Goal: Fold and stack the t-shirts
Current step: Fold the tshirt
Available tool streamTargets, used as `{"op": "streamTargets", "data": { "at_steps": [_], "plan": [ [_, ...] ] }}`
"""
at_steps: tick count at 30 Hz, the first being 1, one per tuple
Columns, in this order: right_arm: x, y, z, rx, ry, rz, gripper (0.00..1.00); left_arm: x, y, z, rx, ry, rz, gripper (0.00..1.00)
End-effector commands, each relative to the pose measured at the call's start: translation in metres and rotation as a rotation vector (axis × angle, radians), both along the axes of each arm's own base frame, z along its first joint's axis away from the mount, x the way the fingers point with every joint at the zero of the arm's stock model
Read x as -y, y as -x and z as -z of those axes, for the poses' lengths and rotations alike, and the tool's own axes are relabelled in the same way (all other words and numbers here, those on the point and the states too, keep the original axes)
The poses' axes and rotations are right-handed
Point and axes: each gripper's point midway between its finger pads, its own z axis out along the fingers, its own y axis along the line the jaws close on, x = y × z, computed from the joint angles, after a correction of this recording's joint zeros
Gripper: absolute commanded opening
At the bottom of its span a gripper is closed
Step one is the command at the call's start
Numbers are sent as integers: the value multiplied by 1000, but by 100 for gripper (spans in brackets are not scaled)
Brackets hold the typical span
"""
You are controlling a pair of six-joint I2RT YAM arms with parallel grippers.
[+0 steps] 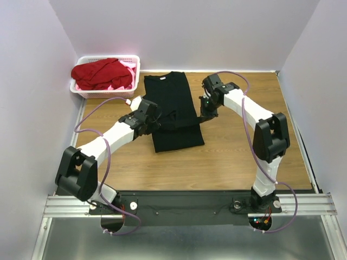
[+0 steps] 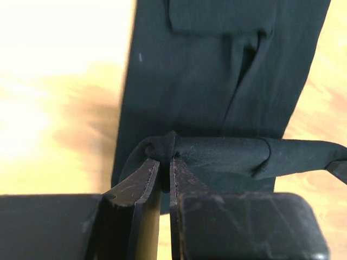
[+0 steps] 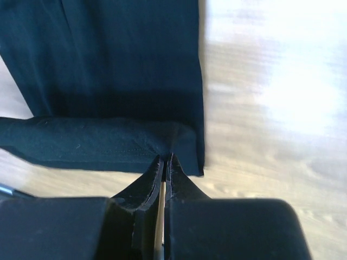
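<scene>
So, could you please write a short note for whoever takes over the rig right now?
Left gripper: fingers shut on the left edge of the black t-shirt.
Right gripper: fingers shut on its right edge, with a band of cloth raised between the two.
The black t-shirt lies on the table, narrowed into a long strip.
The red shirt and pink cloth sit bunched in the basket, far left.
Done: lengthwise fold. Left: finish the crosswise fold, then fold the others and stack.

Pale lavender walls (image 1: 217, 32) rise beyond and beside the jaws, around a brightly lit wood-grain table (image 1: 233, 157) beneath them.
</scene>
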Motion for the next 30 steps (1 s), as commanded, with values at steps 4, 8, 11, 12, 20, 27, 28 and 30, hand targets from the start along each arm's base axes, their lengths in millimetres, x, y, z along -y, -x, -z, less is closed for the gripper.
{"op": "streamTargets", "data": {
  "at_steps": [4,8,11,12,20,27,28,30],
  "plan": [
    [-9,-49,-15,107,-20,-1,1,-30,-45,-17,105,-97,-45,0],
    [-13,-58,-4,98,-25,-1,1,-26,-51,-5,94,-97,-16,0],
    [-15,-61,-3,101,-26,1,1,-24,-57,7,75,-116,4,0],
    [-15,-63,-7,115,-26,8,0,-24,-59,8,76,-118,4,0],
    [-7,-76,-16,174,11,45,1,-25,-68,13,83,-119,4,0],
    [-8,-80,-19,186,4,59,1,-30,-73,11,99,-148,4,0],
    [-7,-81,-19,190,8,60,1,-31,-74,12,101,-154,7,0],
    [-7,-83,-15,189,14,64,1,-29,-76,12,106,-155,14,0]
  ]
}}
